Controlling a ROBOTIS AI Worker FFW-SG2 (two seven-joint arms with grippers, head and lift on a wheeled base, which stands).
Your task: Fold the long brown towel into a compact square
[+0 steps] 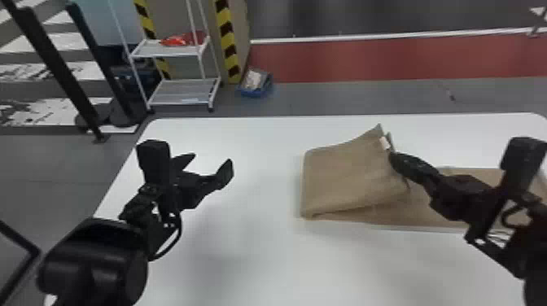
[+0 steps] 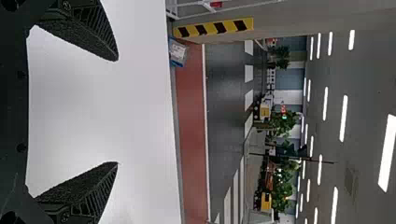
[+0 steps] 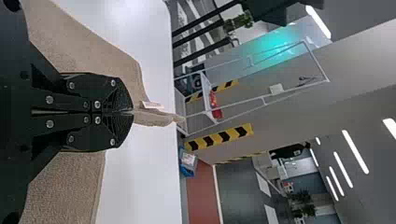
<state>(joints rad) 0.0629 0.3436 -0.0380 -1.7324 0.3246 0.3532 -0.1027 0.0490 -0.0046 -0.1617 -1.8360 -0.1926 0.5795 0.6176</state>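
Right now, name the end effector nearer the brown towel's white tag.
Right. The right end effector grips the brown towel beside the white tag; the left end effector is left of both.

Head view: looks from above, forward and down, farthest back, takes in most of the white rectangular table (image 1: pixel 260 264) plus floor beyond. Left wrist view: sideways, close behind the black two-fingered left gripper (image 1: pixel 211 162), faces out over the table's far edge into the hall. Right wrist view: also sideways, close behind the black two-fingered right gripper (image 1: pixel 394 160), faces across the table toward the white metal shelf rack (image 1: pixel 185 92). All three share table, small blue bin (image 1: pixel 254 92), red floor strip (image 1: pixel 366 59). Head and right wrist share the long brown cloth towel (image 1: pixel 346 175).
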